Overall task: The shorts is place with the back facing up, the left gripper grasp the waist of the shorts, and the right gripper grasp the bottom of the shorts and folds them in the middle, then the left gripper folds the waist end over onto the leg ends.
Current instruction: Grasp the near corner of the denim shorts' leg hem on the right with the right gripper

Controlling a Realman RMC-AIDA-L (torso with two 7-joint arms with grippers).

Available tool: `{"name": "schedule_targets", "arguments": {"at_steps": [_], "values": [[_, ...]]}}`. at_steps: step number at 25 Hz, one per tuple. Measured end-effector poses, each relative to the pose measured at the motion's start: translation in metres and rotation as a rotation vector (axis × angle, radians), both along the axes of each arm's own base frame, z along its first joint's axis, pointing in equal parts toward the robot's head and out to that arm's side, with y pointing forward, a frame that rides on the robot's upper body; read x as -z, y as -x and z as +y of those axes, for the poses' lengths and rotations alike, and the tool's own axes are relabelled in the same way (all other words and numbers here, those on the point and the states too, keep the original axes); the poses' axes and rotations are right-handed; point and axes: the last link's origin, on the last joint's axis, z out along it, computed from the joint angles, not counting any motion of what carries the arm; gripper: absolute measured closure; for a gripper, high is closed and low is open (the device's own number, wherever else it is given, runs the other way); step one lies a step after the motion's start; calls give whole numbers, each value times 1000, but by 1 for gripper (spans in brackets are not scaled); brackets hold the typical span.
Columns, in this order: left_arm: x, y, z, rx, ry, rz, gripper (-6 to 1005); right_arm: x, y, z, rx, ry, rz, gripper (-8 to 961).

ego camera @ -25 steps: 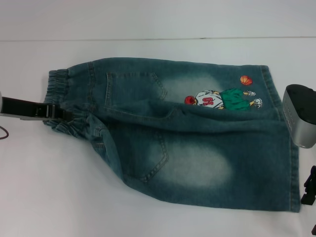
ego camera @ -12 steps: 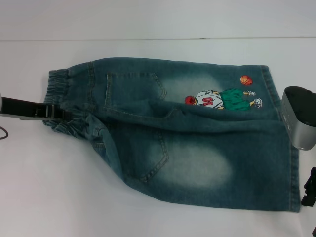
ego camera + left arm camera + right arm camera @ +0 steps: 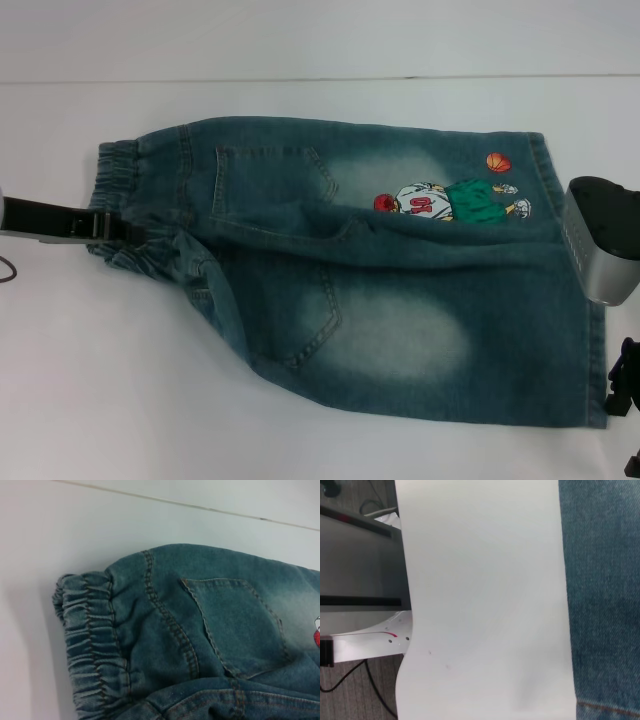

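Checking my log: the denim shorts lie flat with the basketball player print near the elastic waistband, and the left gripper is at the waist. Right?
Not quite. The head view shows the basketball player print near the leg ends of the shorts, far from the elastic waistband. The left gripper is at the waist.

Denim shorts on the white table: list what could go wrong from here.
1. The left gripper sits at the bunched elastic waistband of the blue denim shorts; it may pinch only one layer, skewing the fold.
2. The right gripper is beside the leg hem, seemingly not on it, and could miss.
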Motion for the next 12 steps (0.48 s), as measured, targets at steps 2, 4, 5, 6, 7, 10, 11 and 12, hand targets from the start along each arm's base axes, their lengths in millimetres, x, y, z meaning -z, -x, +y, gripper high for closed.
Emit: {"name": "schedule_targets", "arguments": {"at_steps": [2,4,5,6,7,10,11,12], "values": [[0,0,0,-1,-1,0,956,1,1,1,-5,-2,4,190],[0,1,0,-1,0,1,956,1,2,1,-8,-4,12,193],[1,1,-1,-1,1,1,956,1,2,2,-9,-7,17,195],[1,1,-1,0,3,1,956,1,3,2,-11,-9,23,197],[2,1,-1,0,5,-1,956,1,4,3,-12,-11,29,199],[3,2,-2,1,4,-1,956,1,5,4,-17,-12,40,204],[3,2,-1,1,3,0,956,1,5,4,-19,-13,42,205],[3,2,-1,1,2,1,956,1,6,4,-20,-13,45,207]]}}
